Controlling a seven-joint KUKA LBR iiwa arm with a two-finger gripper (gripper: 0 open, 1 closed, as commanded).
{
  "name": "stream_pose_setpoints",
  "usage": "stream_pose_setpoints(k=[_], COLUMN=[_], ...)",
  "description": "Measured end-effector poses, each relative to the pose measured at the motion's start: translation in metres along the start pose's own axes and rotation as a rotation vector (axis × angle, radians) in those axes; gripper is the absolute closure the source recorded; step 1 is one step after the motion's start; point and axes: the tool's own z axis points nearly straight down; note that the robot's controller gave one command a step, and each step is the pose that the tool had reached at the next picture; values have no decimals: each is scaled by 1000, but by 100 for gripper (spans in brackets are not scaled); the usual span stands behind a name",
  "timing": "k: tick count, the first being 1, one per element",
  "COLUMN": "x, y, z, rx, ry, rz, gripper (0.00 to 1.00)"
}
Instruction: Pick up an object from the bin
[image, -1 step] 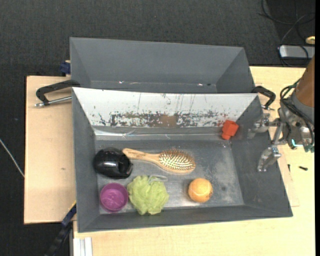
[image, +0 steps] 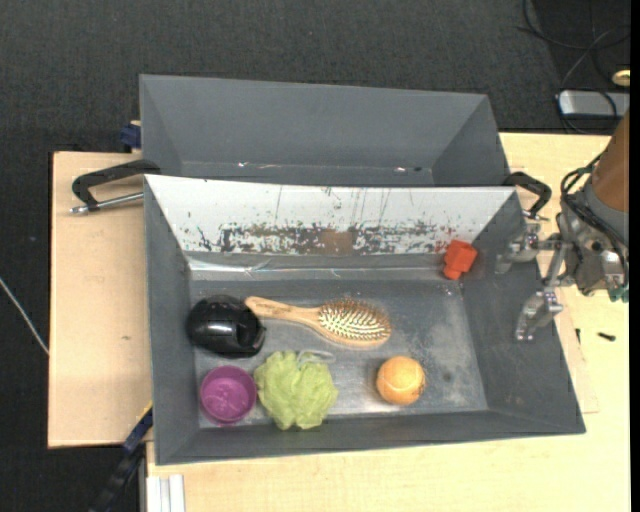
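Observation:
My gripper (image: 525, 283) hangs over the bin's sloping right wall, its two metal fingers spread apart with nothing between them. Closest to it is a small orange-red block (image: 459, 259) in the back right corner, a little to the gripper's left. An orange ball (image: 400, 381) rests on the floor toward the front, well left of and below the gripper. A wooden hairbrush (image: 330, 320) lies across the middle with its bristles up and its handle pointing left.
Along the left and front lie a black rounded thing (image: 225, 327), a magenta round cup (image: 228, 393) and a green mesh sponge (image: 296, 390). The arm comes in from the right edge.

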Motion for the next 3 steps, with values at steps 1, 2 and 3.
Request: stream_pose_setpoints(k=[1,2,3], x=[0,-5,-17], y=[39,114,130], z=[75,158,138], rx=[0,0,-1], ry=[-3,-3,-1], rz=[47,-101,-30], gripper=[0,0,0])
